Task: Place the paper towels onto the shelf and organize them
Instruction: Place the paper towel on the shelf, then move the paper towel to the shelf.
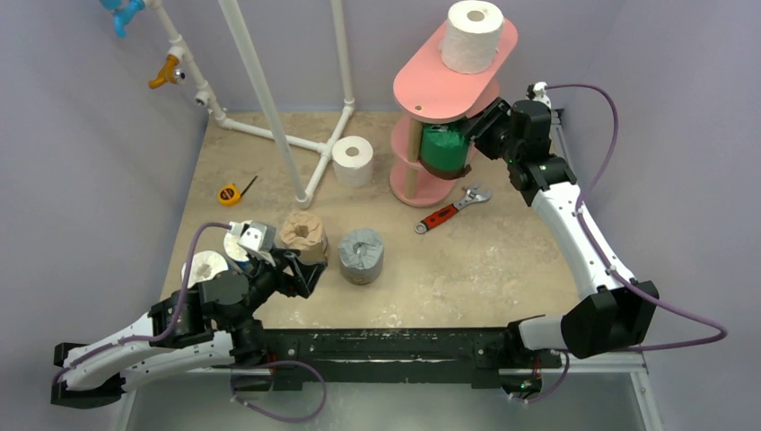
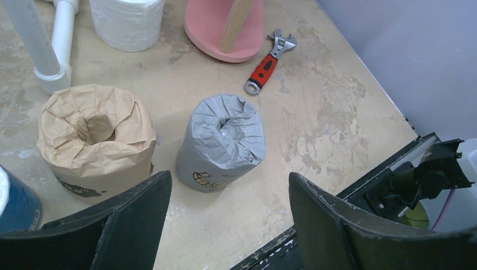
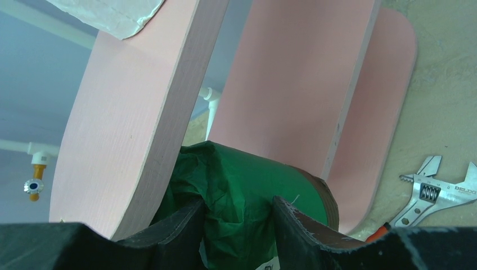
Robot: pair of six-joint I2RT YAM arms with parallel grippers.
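Top external view: at left we see our left gripper [image 1: 305,272] held well up, its jaws apart and empty, beside the crinkled tan roll [image 1: 303,233] and grey roll [image 1: 361,256] on the table [image 1: 502,260]. At right, our outstretched right gripper [image 1: 473,135] holds its jaws part open at the green-wrapped roll [image 1: 441,148] under the top board of the pink shelf [image 1: 431,85], where a white roll [image 1: 472,36] stands.

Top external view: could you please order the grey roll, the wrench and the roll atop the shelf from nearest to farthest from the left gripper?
From the left gripper:
1. Grey roll, just right of it.
2. Wrench, mid-table by the shelf base.
3. White roll, on the shelf's top board.
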